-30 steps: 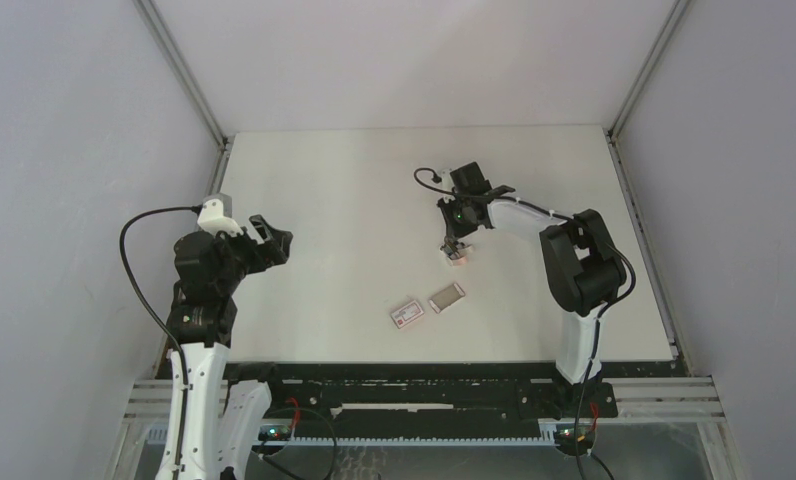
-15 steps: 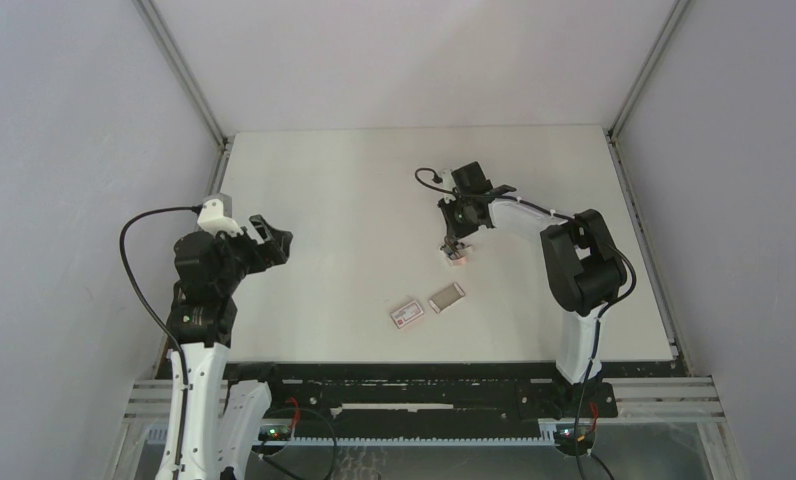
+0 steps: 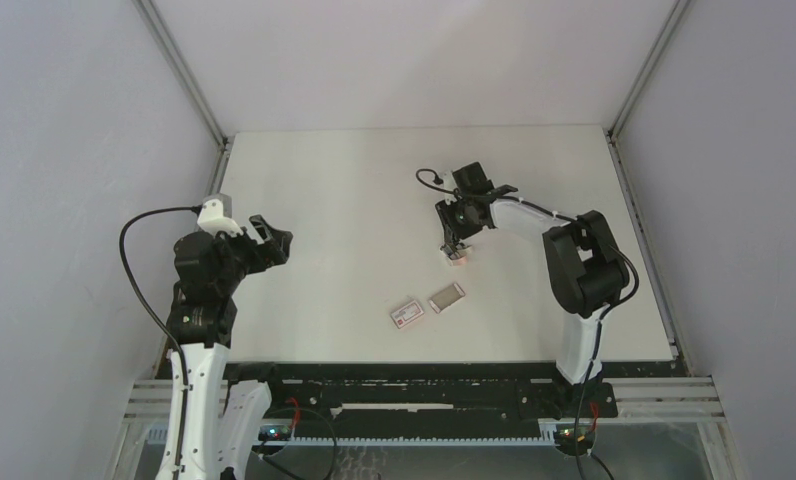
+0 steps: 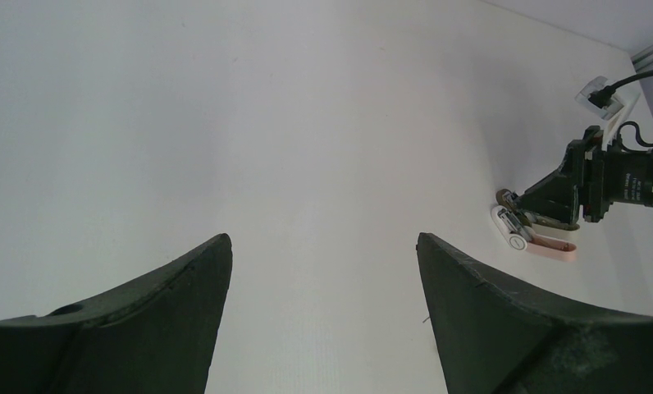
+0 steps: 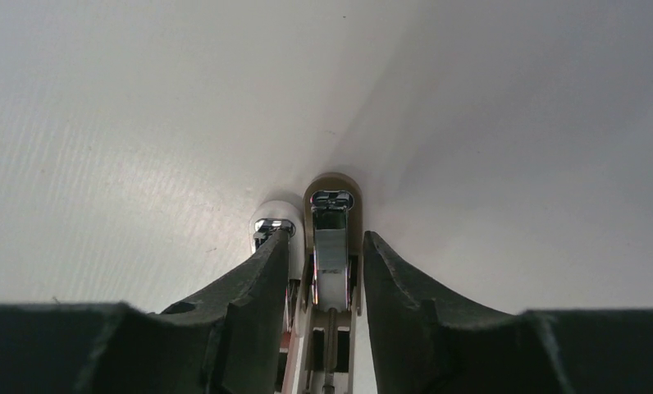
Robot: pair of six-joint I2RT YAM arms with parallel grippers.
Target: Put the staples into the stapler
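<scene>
Your right claw point(image 5: 323, 240) is loosening off the stapler point(image 5: 331, 215).
Its jaws are parting, closely flanking the stapler on the desk point(image 3: 324, 200); the staples point(image 3: 446, 297) are lying near that claw, untouched. Your left claw point(image 4: 323, 246) is hanging wide, empty.

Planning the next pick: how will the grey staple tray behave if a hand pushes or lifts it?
Probably light and quick to slide: the staple tray is small, flat, on a smooth table. Unlikely to roll or tip, being flat. Its contents may spill if tilted: it lies uncovered beside the box.
</scene>
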